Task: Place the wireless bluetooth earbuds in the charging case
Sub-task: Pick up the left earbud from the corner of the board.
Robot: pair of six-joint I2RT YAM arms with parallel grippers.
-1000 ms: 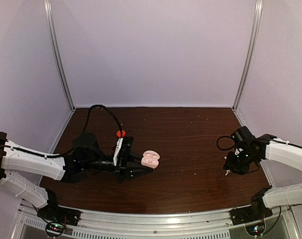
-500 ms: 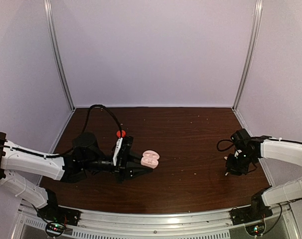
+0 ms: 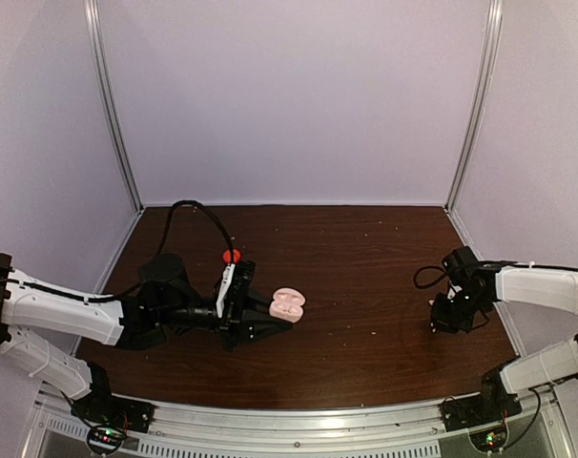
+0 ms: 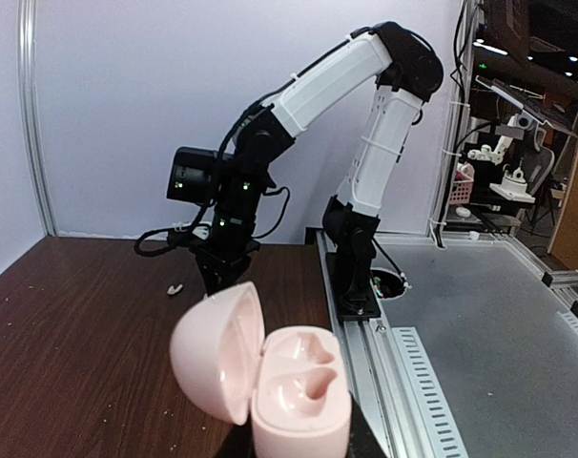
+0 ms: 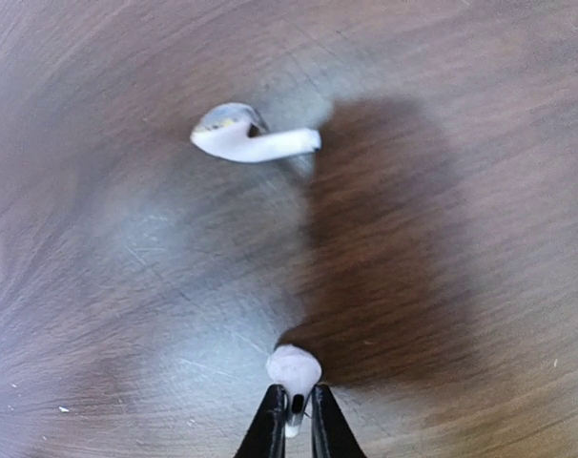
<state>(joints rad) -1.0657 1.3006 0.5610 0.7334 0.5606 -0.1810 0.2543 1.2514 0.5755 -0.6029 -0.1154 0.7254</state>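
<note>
Dark wood table (image 3: 365, 277); lilac walls (image 3: 289, 95); aluminium posts (image 3: 114, 105).

There is one charging case (image 4: 270, 382), pink and hinged open, at the bottom middle of the left wrist view, with two wells inside. The right wrist view shows two white earbuds: the lying earbud (image 5: 254, 141) at upper middle on the surface (image 5: 480, 286), and the pinched earbud (image 5: 294, 367) at the bottom edge between two fingers (image 5: 270, 429). Left of centre in the top view is one red-orange speck (image 3: 231, 256), too small to tell whether it is one piece or two. There are two arms, each with one gripper: the left gripper (image 3: 268, 318) and the right gripper (image 3: 443, 322).
</note>
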